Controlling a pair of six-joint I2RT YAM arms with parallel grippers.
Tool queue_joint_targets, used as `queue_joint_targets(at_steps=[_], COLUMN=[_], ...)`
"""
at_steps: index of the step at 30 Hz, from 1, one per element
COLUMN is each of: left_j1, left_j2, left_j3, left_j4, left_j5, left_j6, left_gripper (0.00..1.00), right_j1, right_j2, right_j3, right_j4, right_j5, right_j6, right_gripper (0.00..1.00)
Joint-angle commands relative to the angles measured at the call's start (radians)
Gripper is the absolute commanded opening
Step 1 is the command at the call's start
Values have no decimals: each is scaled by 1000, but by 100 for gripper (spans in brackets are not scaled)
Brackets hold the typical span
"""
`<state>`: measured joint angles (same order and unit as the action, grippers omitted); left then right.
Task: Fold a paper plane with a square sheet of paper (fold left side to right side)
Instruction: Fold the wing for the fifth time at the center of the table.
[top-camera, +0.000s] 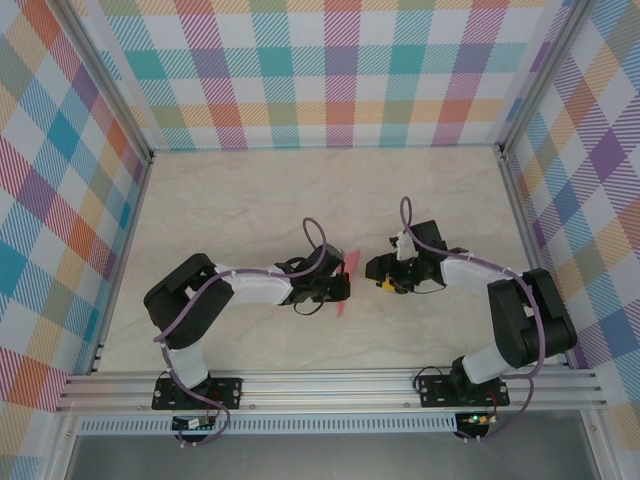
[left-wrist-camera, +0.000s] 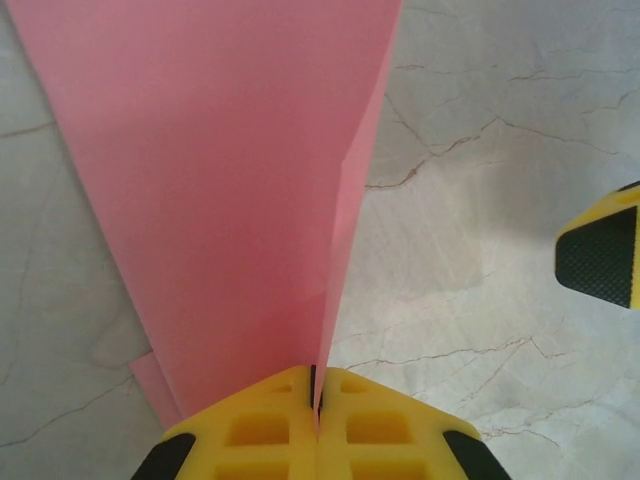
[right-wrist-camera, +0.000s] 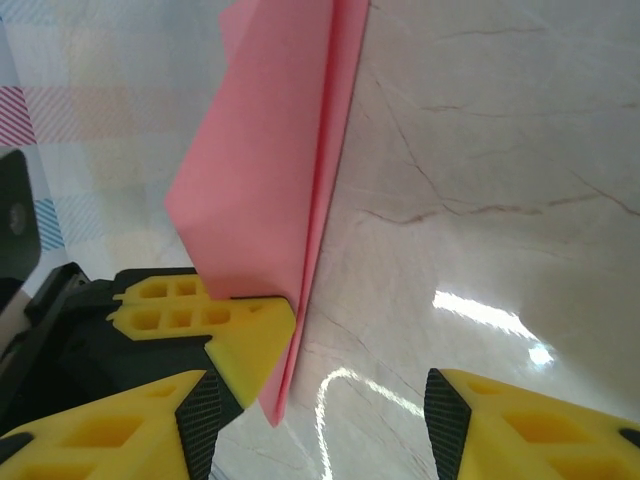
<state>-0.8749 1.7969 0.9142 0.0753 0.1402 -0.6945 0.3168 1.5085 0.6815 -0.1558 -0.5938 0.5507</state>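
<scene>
While the left claw (left-wrist-camera: 316, 398) is clamped fully shut on the paper plane (left-wrist-camera: 220, 180), the main risk is the pinch itself. It bites only a narrow strip at the pointed end, so any tug or twist could tear the thin paper, crumple the tip, or drag the layers out of line & spoil the crease. The left wrist view shows one flap edge standing off the main face just above the jaws and another layer peeking out lower left, so the stack isn't flat. If the left-to-right fold gets pressed w/ layers splayed like that, it'll prob. land crooked.

Second risk: the right claw (right-wrist-camera: 320, 425) is close by, jaws apart at a middling width, holding nothing. One finger (right-wrist-camera: 205, 415) sits just beside the plane's tip. A careless approach could knock the paper or bump the left claw's yellow fingers (right-wrist-camera: 250, 335), which are right in its path. If the left claw lets go before the right one has a grip, the plane could flop or spring open.

State, claw outward:
- **Left claw:** closed tight, paper sandwiched betw. the two fingers, no gap visible. The paper fans out from the jaws, widening away from them.
- **Right claw:** open, empty, one black pad (left-wrist-camera: 600, 255) off to the side, apart from the paper.
- **Plane from above:** it sits (top-camera: 351, 263) near the middle of the table (top-camera: 250, 200), betw. the two claws, mostly hidden under the left one. Can't tell whether it rests on the table or is lifted a bit.
</scene>
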Motion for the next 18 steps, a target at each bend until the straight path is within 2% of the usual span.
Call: queue_joint_targets(at_steps=[1, 18], left_j1=[17, 39], left_j2=[-23, -4], left_j3=[-35, -113], left_j4=[123, 279], left_j5=[72, 112], left_j6=[-52, -132], left_gripper=[0, 0], right_j1=[15, 87], right_j2=[27, 198], right_j3=[16, 135], right_j4=[86, 164], right_j5=[26, 78], right_j6=[37, 81], right_gripper=[59, 52])
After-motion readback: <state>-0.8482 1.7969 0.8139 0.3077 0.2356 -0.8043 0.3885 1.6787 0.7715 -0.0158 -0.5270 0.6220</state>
